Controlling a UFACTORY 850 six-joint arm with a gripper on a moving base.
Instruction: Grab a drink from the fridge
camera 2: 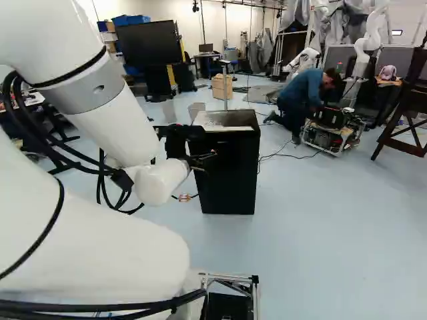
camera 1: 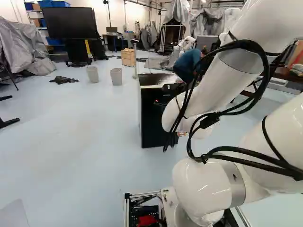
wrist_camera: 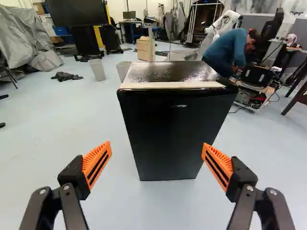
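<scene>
Working across from the left side of my left base view, I first get a heap under grey sheeting (camera 1: 21,47), then a big black screen (camera 1: 71,22) on a dark stand. A crumpled dark cloth (camera 1: 64,80) lies on the pale floor (camera 1: 61,132) in front of them. Next come two grey waste bins (camera 1: 116,76) standing near each other, and behind them, a little further along, a light wooden crate (camera 1: 128,57). Then there's my target, the black mini fridge (wrist_camera: 172,129), upright on the floor around the middle of that view, its door closed and a pale strip running along the front edge of its top. Partly over it and to its right comes my white arm (camera 1: 203,94), rising from the joint at the foot of the view. The right base view gives me a better look at the black two-finger gripper (camera 2: 199,175), out at the arm's end by the fridge. In the wrist view I see its orange pads (wrist_camera: 97,164) spread wide, gripping nothing, with the fridge front ahead, framed between them.
</scene>
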